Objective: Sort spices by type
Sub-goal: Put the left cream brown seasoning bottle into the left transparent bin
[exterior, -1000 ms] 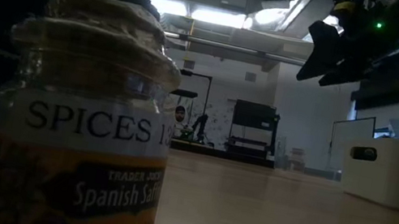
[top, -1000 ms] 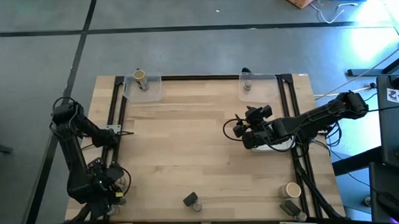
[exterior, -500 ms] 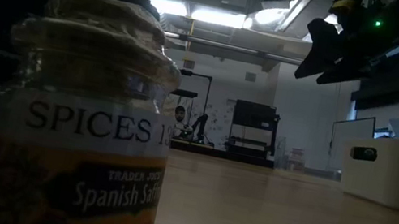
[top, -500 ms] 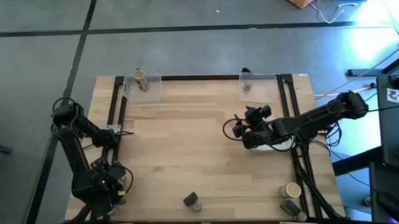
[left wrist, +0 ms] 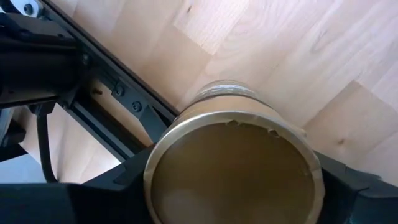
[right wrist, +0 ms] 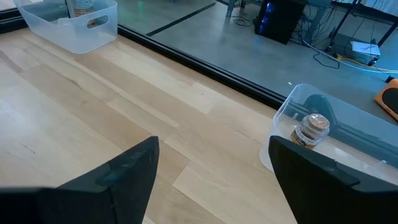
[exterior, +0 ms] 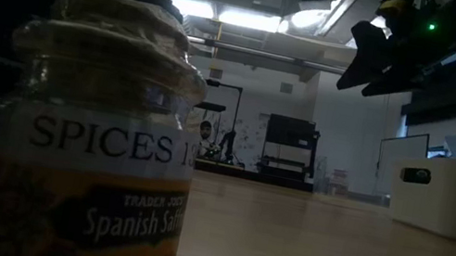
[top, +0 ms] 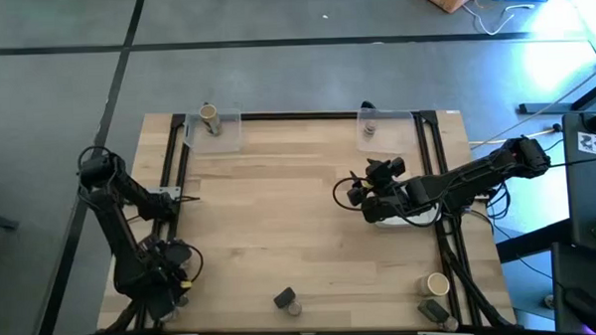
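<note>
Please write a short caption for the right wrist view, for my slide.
Open right gripper above the wooden table, facing a jar in a clear tray.

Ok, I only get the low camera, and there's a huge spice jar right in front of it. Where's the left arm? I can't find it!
Observer: The left gripper is by the table's left edge, over the black frame rail, outside your picture.
Operator: Is it holding something?
Observer: Yes. The left wrist view shows a tan cylinder with a dark brown round top between its fingers.
Operator: What's the black thing up high on my screen?
Observer: That's the right gripper. Its wrist view shows the fingers wide apart and empty, facing a clear tray with a small jar inside.
</note>
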`<act>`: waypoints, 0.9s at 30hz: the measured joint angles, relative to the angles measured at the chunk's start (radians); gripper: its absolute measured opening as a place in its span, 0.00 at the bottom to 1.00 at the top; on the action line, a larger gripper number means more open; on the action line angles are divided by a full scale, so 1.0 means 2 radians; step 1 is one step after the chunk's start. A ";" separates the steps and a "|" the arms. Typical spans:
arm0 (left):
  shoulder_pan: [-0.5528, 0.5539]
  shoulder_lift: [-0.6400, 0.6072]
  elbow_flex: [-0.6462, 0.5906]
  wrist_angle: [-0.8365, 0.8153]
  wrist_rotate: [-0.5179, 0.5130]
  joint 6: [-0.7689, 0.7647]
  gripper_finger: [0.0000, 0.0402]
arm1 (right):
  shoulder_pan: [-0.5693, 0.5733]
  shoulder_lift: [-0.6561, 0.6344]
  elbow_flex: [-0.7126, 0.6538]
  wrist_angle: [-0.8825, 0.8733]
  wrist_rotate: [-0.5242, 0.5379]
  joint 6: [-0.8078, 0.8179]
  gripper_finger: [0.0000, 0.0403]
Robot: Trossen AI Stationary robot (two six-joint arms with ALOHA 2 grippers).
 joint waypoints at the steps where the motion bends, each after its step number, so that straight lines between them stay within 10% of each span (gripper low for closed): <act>1: 0.005 0.000 0.000 0.000 0.000 0.004 0.67 | 0.000 0.000 0.000 0.000 0.000 0.000 0.75; 27: 0.261 -0.094 0.063 -0.057 -0.189 0.194 0.67 | 0.000 0.000 0.000 0.003 -0.001 -0.015 0.75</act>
